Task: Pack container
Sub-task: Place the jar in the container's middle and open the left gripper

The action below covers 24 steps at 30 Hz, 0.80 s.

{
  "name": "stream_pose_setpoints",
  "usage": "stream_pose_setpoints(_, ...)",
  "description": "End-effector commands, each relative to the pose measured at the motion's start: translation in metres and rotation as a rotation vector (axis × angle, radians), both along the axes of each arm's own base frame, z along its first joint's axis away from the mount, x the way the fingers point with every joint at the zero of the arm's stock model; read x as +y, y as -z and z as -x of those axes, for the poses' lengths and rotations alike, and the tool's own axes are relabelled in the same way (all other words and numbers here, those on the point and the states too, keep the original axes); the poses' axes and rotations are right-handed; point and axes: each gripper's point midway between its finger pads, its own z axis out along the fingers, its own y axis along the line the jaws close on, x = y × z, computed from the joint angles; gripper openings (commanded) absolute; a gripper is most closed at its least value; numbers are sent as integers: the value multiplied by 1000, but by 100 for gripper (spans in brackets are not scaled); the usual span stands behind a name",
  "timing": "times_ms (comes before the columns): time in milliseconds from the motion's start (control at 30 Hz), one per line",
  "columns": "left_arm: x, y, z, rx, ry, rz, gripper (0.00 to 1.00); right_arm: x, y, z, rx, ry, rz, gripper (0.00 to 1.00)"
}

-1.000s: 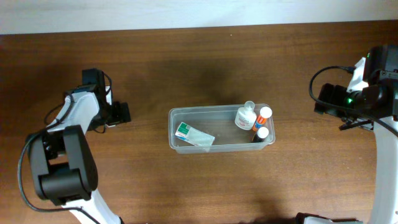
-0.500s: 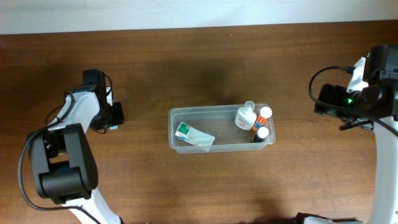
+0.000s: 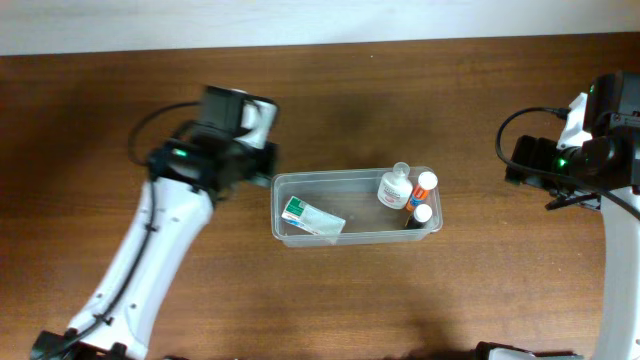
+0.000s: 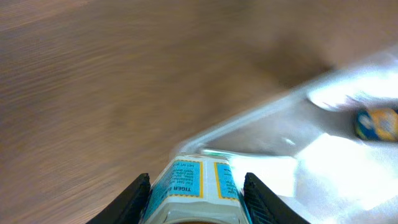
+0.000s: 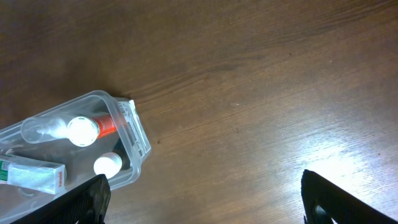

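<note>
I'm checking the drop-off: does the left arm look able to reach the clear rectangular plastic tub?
Probably yes: the left gripper, holding a small blue-and-yellow-labelled jar, hangs beside the tub, its top open, nothing between.

Inside the container (image 3: 330, 177), the floor lies bare between the green-and-white box (image 3: 312, 216) at its left end and the white bottle (image 3: 393, 189), orange-bodied bottle (image 3: 423, 185) and dark bottle (image 3: 419, 215) crowding its right end. The left gripper (image 4: 198, 208), closed around a blue-and-yellow labelled item (image 4: 196, 183), obstructs the tub's far-left corner. The table (image 3: 350, 300) is bare along the other sides.
</note>
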Motion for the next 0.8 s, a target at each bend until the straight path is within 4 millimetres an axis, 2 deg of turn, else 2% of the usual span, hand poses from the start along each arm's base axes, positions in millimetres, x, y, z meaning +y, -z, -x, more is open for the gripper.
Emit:
stream_pose_setpoints(0, -50, 22, 28, 48, 179, -34, 30, 0, -1, 2, -4, 0, -4, 90)
stream_pose_setpoints(67, -78, 45, 42, 94, 259, -60, 30, 0, 0, 2, -3, 0, -5, 90)
stream_pose_setpoints(100, -86, 54, 46, 112, 280, -70, 30, 0, 0, 2, -3, 0, -5, 90)
stream_pose_setpoints(167, -102, 73, 48, 135, 314, -83, 30, 0, 0, 2, -1, 0, -6, 90)
stream_pose_setpoints(200, -112, 90, 46, 150, 318, -87, 31, 0, 0, 3, 0, 0, -6, 90)
stream_pose_setpoints(333, -122, 115, 34, 156, 304, -83, 37, 1, 0, 3, 1, 0, -6, 90)
stream_pose_setpoints(367, -126, 119, 30, 154, 290, -73, 41, 1, 0, 3, 1, 0, -6, 90)
stream_pose_setpoints(533, -134, 118, 19, 127, 251, -28, 56, 1, 0, 3, 1, 0, -6, 90)
stream_pose_setpoints(567, -135, 117, 18, 126, 245, -23, 71, 1, 0, 3, 1, 0, -6, 90)
stream_pose_setpoints(600, -135, 117, 18, 126, 245, -23, 74, 1, 0, 3, 1, 0, -6, 90)
stream_pose_setpoints(667, -134, 115, 20, 129, 244, -26, 94, 1, 0, 3, 1, 0, -6, 90)
stream_pose_setpoints(733, -130, 108, 20, 123, 239, -24, 99, 1, 0, 4, 4, 0, -7, 90)
stream_pose_setpoints(767, -126, 95, 19, 97, 227, -24, 99, 2, 0, 3, 3, -6, -14, 90)
